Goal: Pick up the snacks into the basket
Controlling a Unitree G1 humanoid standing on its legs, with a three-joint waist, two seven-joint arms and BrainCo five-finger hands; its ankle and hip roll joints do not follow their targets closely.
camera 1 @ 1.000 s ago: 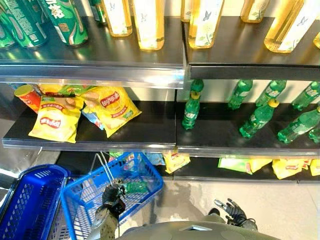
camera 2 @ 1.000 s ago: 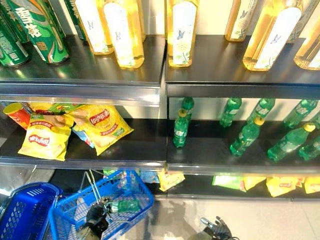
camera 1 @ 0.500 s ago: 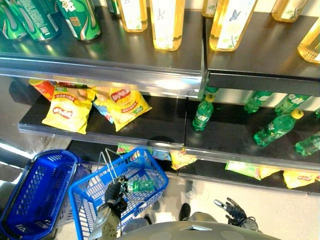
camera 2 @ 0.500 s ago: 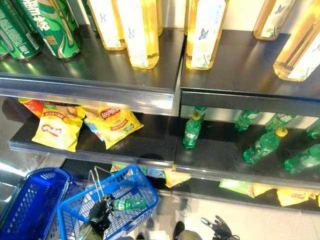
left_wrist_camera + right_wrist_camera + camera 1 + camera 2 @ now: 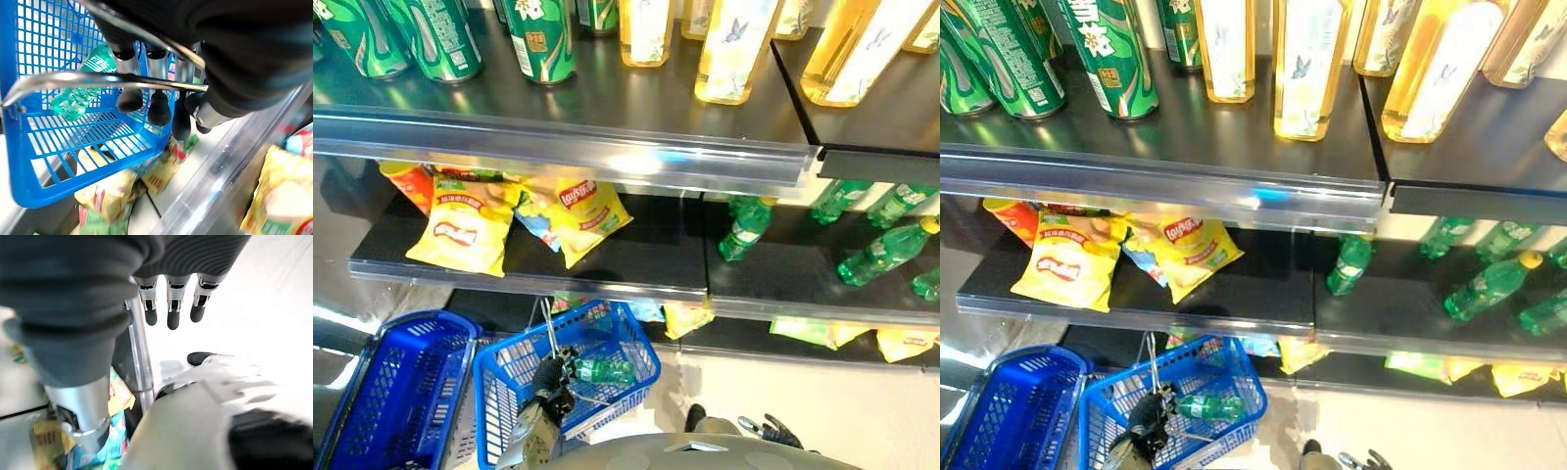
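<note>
Basket (image 5: 509,377) handle gripped by left hand (image 5: 551,377)

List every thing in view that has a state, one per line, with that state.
Left hand: shut on the basket's wire handle.
Right hand: open, fingers straight, holding nothing.
Blue basket: hanging from the left hand, a green bottle lying inside.
Second blue basket: beside it on the robot's left, not held.
Yellow snack bags: lying on the middle shelf, not picked.
Green bottles on that shelf: all upright.
</note>
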